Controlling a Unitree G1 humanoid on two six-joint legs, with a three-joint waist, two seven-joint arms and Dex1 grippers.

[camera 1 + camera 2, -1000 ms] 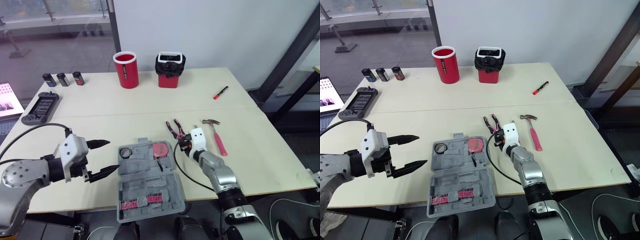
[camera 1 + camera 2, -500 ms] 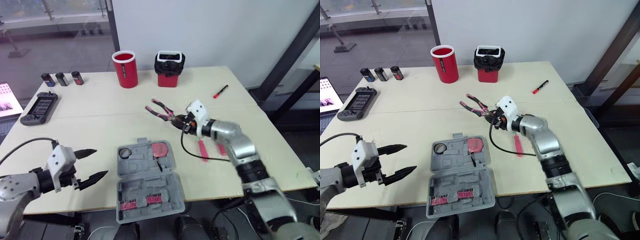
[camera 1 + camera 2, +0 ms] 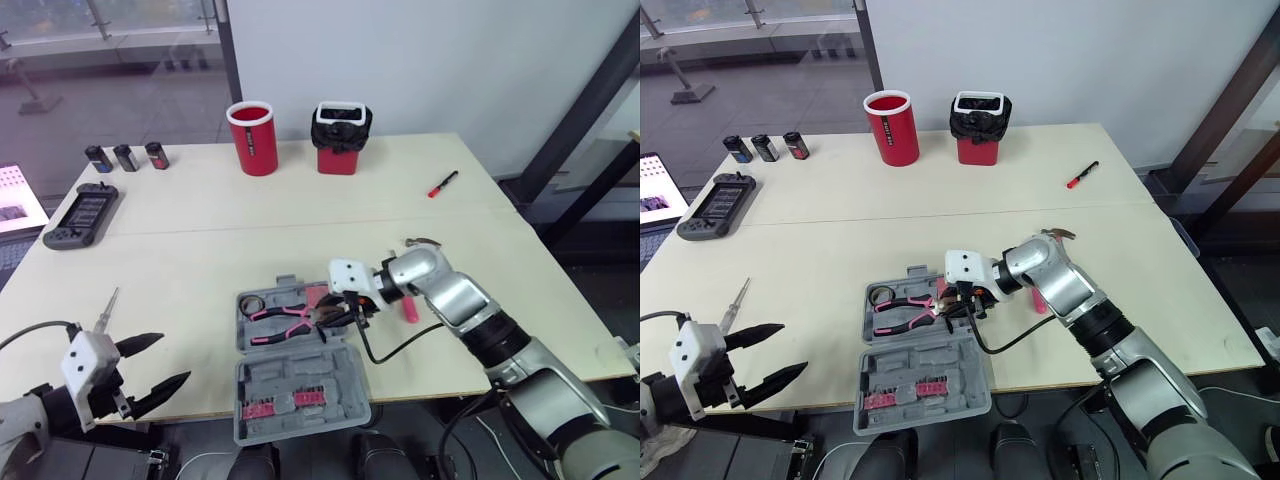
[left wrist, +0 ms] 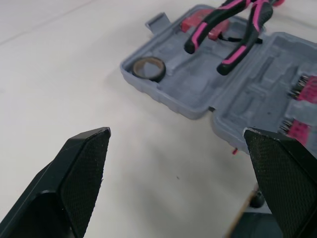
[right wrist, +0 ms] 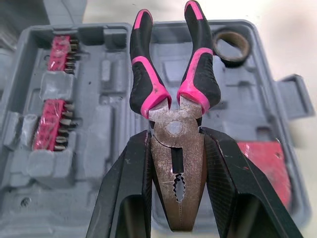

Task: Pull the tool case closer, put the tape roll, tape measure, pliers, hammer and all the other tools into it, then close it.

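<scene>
The grey tool case (image 3: pixel 300 372) lies open near the table's front edge. A tape roll (image 3: pixel 251 303) and a red tape measure (image 3: pixel 318 295) sit in its far half, and pink bit holders (image 5: pixel 53 121) in its near half. My right gripper (image 3: pixel 327 313) is shut on the head of the pink-and-black pliers (image 3: pixel 284 315). It holds them just over the case's far half, handles pointing left. The pink-handled hammer (image 3: pixel 411 306) lies right of the case, partly hidden behind my right arm. My left gripper (image 3: pixel 172 360) stands open at the near-left table edge, holding nothing.
At the back stand a red cup (image 3: pixel 251 138) and a red bin with a black liner (image 3: pixel 343 138). A red marker (image 3: pixel 441 184) lies at the back right. A dark handheld device (image 3: pixel 81 215) and three small canisters (image 3: pixel 126 157) are at the back left.
My right gripper lifted the pliers off the table, swung them up and back, then brought them down and left over the case. My left arm drew back toward the near-left table edge.
</scene>
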